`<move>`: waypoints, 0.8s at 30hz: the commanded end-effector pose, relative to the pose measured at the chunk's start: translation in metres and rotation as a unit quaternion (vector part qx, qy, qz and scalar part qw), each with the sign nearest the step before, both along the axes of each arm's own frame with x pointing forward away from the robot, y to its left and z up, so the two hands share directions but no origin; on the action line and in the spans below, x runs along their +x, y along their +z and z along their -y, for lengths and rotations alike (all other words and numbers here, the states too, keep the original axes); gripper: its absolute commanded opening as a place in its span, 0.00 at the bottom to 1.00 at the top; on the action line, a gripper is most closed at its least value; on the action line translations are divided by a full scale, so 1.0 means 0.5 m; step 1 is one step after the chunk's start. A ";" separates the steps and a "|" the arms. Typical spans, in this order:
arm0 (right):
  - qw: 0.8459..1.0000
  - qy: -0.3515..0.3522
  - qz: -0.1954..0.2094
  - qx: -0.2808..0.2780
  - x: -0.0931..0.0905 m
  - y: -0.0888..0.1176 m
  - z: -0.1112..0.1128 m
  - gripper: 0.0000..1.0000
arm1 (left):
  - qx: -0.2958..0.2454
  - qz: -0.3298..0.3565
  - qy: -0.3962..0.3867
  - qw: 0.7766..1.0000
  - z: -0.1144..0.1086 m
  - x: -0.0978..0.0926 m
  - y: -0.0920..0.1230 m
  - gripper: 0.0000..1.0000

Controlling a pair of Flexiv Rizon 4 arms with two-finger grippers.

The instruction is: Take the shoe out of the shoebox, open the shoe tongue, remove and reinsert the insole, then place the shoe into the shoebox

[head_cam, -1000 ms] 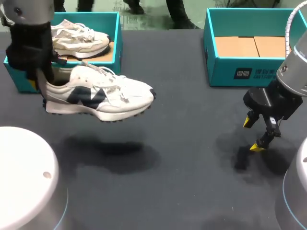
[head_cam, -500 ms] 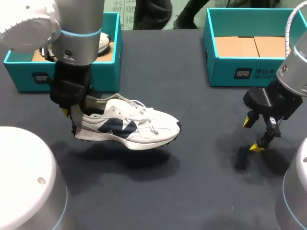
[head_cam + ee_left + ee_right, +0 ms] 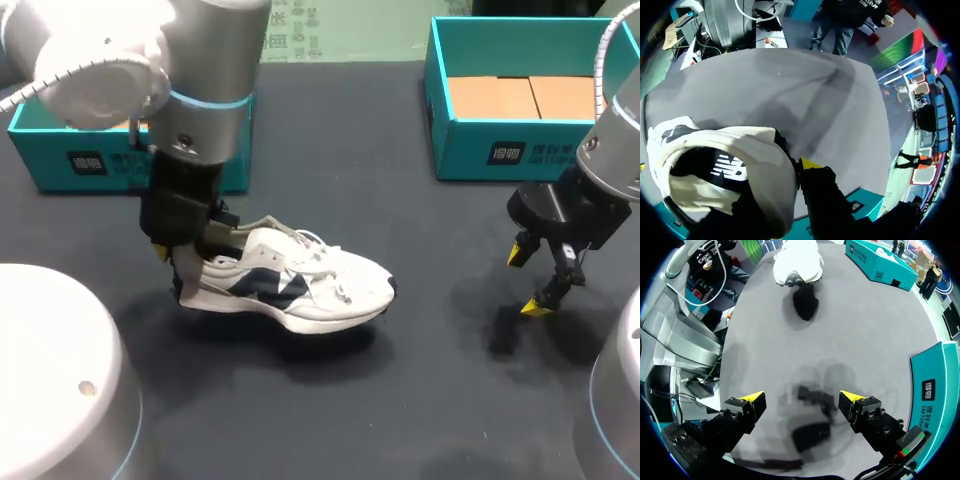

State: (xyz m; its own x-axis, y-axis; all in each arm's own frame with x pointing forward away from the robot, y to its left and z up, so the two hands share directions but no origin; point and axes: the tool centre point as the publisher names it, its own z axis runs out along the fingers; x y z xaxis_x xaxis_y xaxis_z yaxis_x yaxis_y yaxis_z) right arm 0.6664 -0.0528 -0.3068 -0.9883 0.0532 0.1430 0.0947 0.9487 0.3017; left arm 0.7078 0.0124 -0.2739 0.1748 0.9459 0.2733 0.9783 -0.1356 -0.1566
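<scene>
Action starts at 10 o'clock on the table [image 3: 420,400], where the left shoebox [image 3: 60,165] sits teal and half screened by the left arm [image 3: 205,90]. That arm drops straight down in front of it. The left gripper [image 3: 185,262] has the shoe [image 3: 300,285] pinched by the heel collar, 1 finger outside the heel and the other down inside the opening. From the left wrist you get it close up: a yellow fingertip [image 3: 810,163] pressed against the outside of the white collar, dark lining gaping beside it.

The shoe, white with a navy side mark, lies level and low over the table, near the middle at about 7 o'clock. Its toe is aimed at 3 o'clock and its shadow is tucked tight beneath (whether the sole actually touches down, I cannot tell).

Across to 1 o'clock sits the right shoebox [image 3: 520,150], also teal, with its brown cardboard floor showing. Nearer, at 4 o'clock, the right gripper [image 3: 527,279] hangs well above the table, its 2 yellow-tipped fingers spread wide and gripping nothing. Its own camera agrees: fingers far apart over the dark cloth, and the shoe [image 3: 796,260] well apart from them, dead ahead at 12 o'clock.
</scene>
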 end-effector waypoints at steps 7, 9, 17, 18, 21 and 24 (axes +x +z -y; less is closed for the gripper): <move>1.000 0.000 0.001 0.000 -0.002 0.000 0.000 1.00 | 0.018 0.023 0.024 0.999 0.093 0.023 -0.116 0.00; 1.000 0.000 0.001 0.000 -0.002 0.000 0.000 1.00 | 0.010 0.022 0.026 0.999 0.097 0.027 -0.126 0.00; 1.000 0.000 0.001 0.000 -0.002 0.000 0.000 1.00 | 0.001 0.035 0.018 0.999 0.108 0.024 -0.156 0.00; 1.000 0.000 0.001 0.000 -0.002 0.000 0.000 1.00 | -0.001 0.037 0.019 0.999 0.108 0.024 -0.157 0.00; 1.000 0.000 0.001 0.000 -0.002 0.000 0.000 1.00 | -0.011 0.043 0.017 0.999 0.114 0.027 -0.155 0.00; 1.000 0.000 0.001 0.000 -0.002 0.000 0.000 1.00 | -0.019 0.053 0.013 0.998 0.123 0.028 -0.150 0.00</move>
State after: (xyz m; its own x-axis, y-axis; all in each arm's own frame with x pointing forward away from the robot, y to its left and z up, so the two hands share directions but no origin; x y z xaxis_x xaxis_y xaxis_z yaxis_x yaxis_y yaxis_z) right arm 0.6664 -0.0527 -0.3068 -0.9883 0.0529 0.1430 0.0944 0.9487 0.3017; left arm 0.7262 -0.0530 -0.3530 0.1224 0.9578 0.2600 0.9920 -0.1102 -0.0610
